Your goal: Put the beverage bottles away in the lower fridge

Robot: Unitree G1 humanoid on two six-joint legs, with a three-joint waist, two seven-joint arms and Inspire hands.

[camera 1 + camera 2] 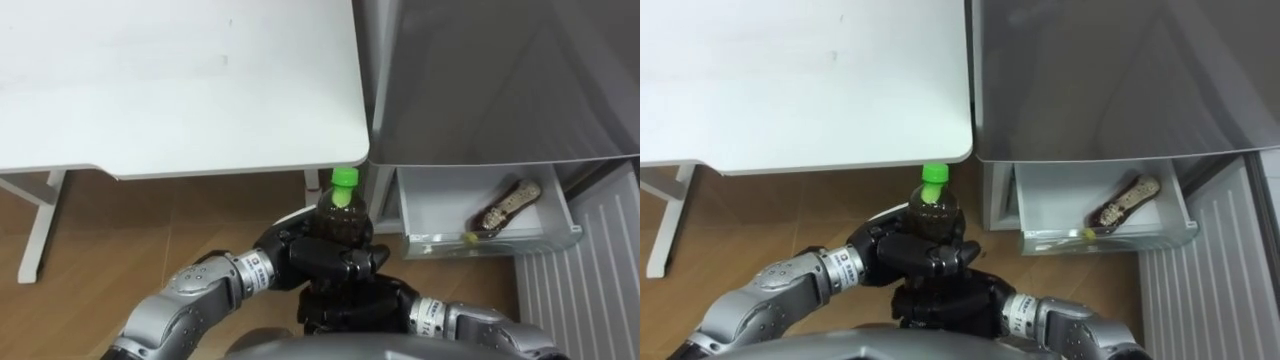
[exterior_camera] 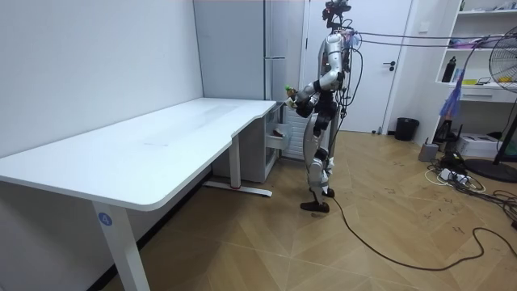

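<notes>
A dark drink bottle [image 1: 342, 215] with a green cap [image 1: 345, 178] stands upright in front of my chest, held in both hands. My left hand [image 1: 315, 258] is curled round the bottle's body from the left. My right hand [image 1: 352, 300] wraps it from below and the right. The same bottle [image 1: 934, 212] sits between the left hand [image 1: 912, 255] and the right hand [image 1: 945, 303] in the right eye view. The grey fridge [image 1: 500, 80] stands to my right, its lower drawer [image 1: 437, 195] pulled open, with a brown drink bottle lying inside. In the room view I stand by the fridge [image 2: 242, 48] at the table's far end.
A white table [image 1: 180, 80] fills the upper left, its rounded corner close to the bottle cap. A white table leg [image 1: 40, 235] stands at the left on wooden floor. The ribbed white fridge door [image 1: 590, 280] hangs open at the lower right.
</notes>
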